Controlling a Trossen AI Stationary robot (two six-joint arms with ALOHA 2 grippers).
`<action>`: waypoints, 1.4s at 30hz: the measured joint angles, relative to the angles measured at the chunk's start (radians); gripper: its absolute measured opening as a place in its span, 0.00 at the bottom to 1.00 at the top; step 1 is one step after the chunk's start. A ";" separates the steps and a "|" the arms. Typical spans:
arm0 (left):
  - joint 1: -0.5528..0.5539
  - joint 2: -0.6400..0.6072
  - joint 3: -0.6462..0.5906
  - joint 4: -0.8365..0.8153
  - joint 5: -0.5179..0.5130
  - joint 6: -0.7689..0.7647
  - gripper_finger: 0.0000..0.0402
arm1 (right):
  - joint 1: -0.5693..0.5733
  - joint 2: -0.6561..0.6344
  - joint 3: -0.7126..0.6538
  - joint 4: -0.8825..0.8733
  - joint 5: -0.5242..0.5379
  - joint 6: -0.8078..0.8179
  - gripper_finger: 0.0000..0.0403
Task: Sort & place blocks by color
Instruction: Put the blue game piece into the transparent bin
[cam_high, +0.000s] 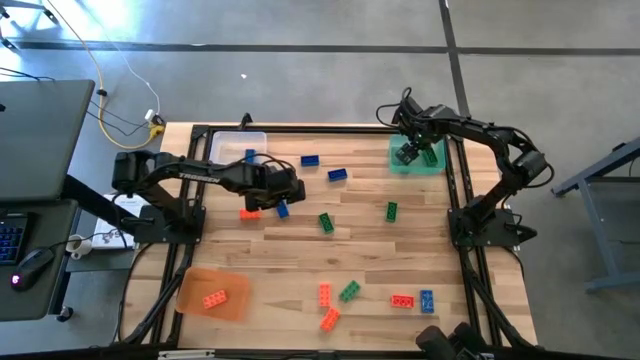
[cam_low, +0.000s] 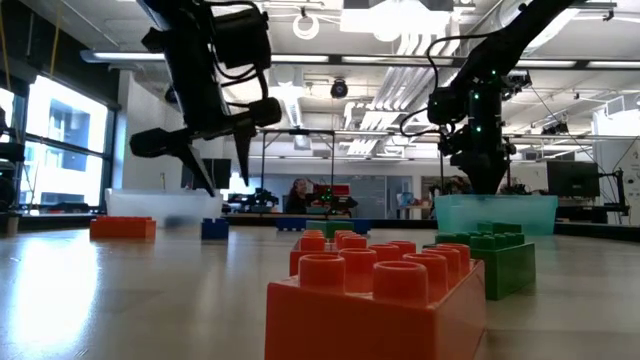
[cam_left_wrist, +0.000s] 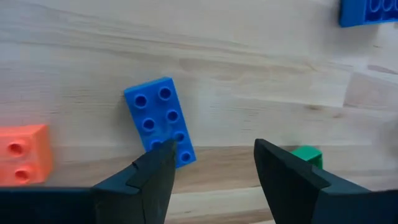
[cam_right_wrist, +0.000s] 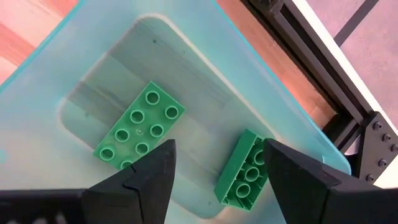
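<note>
While both claws gape empty, table middle lies uncrowded.

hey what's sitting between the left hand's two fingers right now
Only bare wood. In the left wrist view the left hand is open, with the blue block beside one finger, not between them.

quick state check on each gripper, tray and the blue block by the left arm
left gripper: open, empty, above the table
right gripper: open, empty, over the green tray
blue block: flat on the table, studs up, not gripped
green tray: holds two green blocks, one flat, one on its side
orange tray: holds one orange block
clear tray: holds one blue block
</note>
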 joint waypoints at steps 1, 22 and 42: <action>0.000 0.005 0.000 0.006 0.002 0.000 0.50 | 0.000 0.000 0.000 0.004 0.000 -0.001 0.57; 0.008 0.005 -0.005 -0.116 -0.012 -0.048 0.50 | 0.000 0.000 0.000 0.064 -0.040 -0.016 0.57; 0.000 0.120 -0.004 -0.024 0.017 -0.048 0.50 | 0.000 0.000 0.000 0.057 -0.037 -0.018 0.57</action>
